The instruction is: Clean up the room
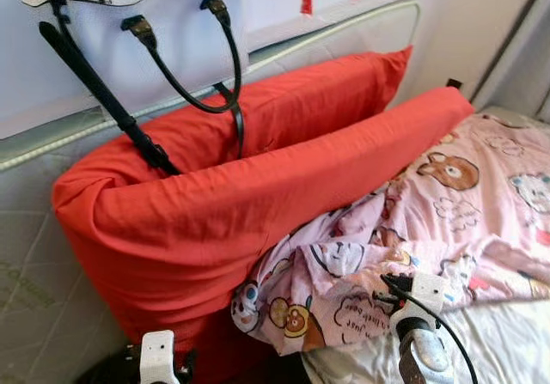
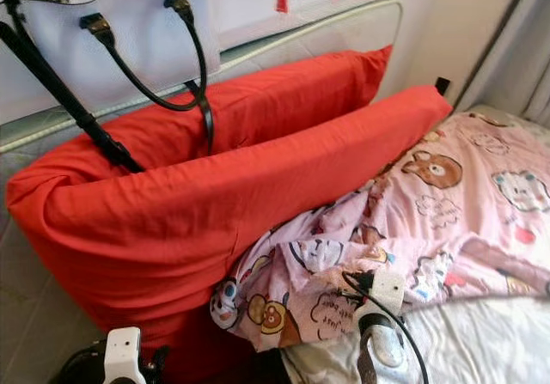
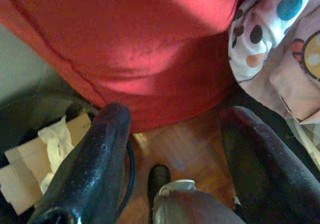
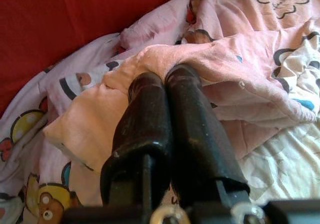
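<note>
pink cartoon blanket [image 1: 447, 221] lay crumpled on bed, bunched against red pillows [image 1: 258, 186]. right gripper [image 4: 167, 81] sat at blanket's near edge, fingers pressed together, pinching fold of pink cloth. left gripper [image 3: 175, 134] hung below pillows' corner, fingers spread, holding nothing. white handbag [image 1: 146, 32] hung behind pillows. judged: tidying barely started; blanket unfolded, bed unmade.

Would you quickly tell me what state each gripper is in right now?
Left gripper: open, holding nothing, low beside the red pillow.
Right gripper: shut, fingertips against a fold of the pink cartoon blanket; a grip cannot be told.
</note>
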Controlling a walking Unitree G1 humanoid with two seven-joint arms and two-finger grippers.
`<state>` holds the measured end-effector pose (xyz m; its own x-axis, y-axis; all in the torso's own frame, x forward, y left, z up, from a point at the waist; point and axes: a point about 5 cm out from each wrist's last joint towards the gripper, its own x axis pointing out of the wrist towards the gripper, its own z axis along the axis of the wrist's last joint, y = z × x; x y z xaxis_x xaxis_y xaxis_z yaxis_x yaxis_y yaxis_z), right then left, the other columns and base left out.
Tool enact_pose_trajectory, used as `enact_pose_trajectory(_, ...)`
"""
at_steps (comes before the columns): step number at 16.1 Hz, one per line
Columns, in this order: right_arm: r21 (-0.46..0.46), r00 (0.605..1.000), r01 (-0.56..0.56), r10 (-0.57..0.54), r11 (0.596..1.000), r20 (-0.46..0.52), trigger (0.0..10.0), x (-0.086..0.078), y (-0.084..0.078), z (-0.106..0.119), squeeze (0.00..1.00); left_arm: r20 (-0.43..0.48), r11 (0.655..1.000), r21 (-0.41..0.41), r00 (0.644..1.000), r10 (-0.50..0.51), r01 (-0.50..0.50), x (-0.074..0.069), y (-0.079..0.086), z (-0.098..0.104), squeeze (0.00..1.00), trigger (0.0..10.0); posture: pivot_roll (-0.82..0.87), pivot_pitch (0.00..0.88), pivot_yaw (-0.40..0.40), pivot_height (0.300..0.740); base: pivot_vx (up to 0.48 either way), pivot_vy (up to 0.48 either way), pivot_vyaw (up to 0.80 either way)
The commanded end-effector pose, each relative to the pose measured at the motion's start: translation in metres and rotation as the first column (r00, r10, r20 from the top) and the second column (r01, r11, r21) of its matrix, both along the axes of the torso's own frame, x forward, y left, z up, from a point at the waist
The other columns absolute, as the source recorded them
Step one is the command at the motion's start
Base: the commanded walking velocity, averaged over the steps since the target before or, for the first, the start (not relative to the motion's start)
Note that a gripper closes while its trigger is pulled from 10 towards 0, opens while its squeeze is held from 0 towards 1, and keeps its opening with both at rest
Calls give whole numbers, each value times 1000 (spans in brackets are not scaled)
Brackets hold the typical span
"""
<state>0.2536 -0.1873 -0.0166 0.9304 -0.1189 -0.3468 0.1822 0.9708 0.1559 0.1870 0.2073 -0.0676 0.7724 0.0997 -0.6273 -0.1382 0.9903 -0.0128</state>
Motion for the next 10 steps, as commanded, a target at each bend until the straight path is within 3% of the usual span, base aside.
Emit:
enact_pose_trajectory(1,-4,1000,8,-8,1000,-27,10000,-6,-1,-6,0,-29,1000,7,999,14,-14,-8,3,-4,0,10000,61,0,-49,740,0,0,0)
enact_pose_trajectory(10,-29,998,28,-29,999,-51,10000,-8,-5,-9,0,-45,1000,10,999,-11,11,-8,4,-6,0,10000,55,0,-33,740,0,0,0)
